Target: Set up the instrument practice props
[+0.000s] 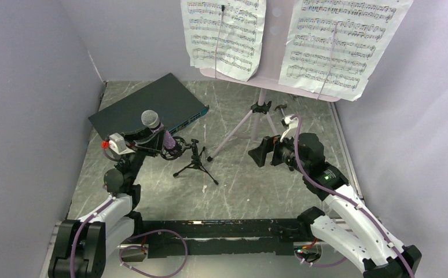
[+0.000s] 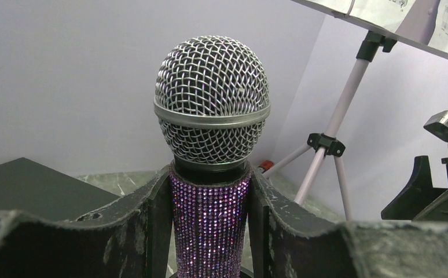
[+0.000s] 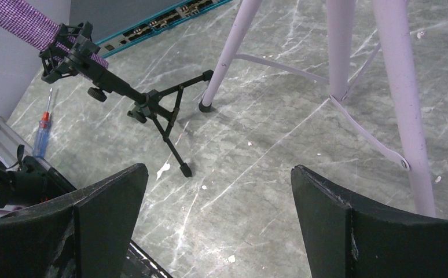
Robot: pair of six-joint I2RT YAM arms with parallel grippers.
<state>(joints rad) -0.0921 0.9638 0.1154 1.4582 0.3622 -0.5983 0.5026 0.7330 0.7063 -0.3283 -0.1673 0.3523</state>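
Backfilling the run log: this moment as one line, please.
left jaws: clamped on microphone | microphone: tail in mic stand ring | right jaws: open, empty, near music stand legs | sheet pages: both on music stand

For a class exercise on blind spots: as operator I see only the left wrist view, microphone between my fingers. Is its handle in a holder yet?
Observer: Yes. The right wrist view shows the microphone's purple handle through the mic stand's ring.
Operator: Is that stand on its feet?
Observer: Yes, from above its legs stand spread on the table.
Operator: And the right arm?
Observer: Its fingers are open and empty, near the music stand's legs.
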